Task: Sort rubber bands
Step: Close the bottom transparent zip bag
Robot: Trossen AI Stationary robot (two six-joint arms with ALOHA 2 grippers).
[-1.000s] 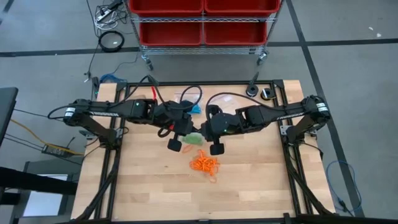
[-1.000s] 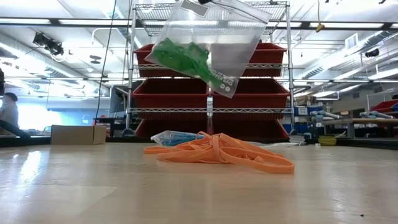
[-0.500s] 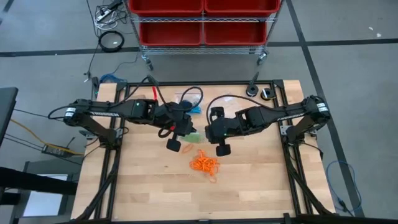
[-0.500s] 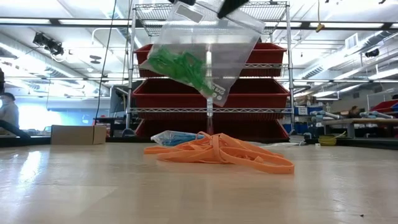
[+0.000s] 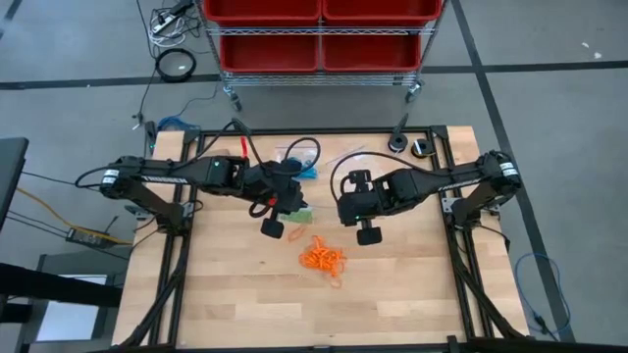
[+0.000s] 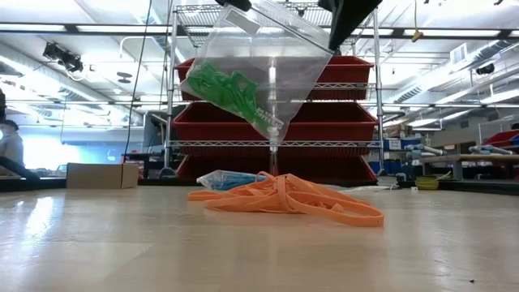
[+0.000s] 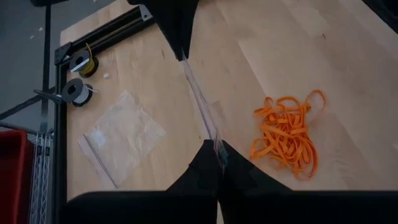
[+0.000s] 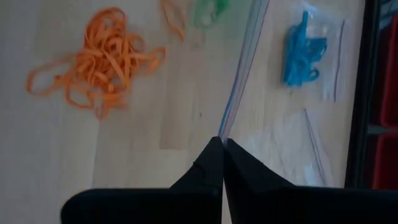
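Left gripper (image 7: 217, 163) and right gripper (image 8: 221, 144), jaws clamped on bag (image 6: 268, 73) holding green bands (image 6: 231, 89), above orange bands (image 5: 323, 257). Pinch zip edge firmly, slide steady, keep level.

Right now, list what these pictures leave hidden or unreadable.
- Low view: both pincers are cut off by the top edge above the clear plastic zip bag.
- Low view: the blue rubber bands sit half hidden behind the orange rubber band pile.
- High view: single loops in that pile are too small to count.

table (image 5: 392, 294): pale smooth wood | zip bag (image 6: 272, 73): clear glossy plastic | rubber bands (image 6: 284, 199): matt orange elastic
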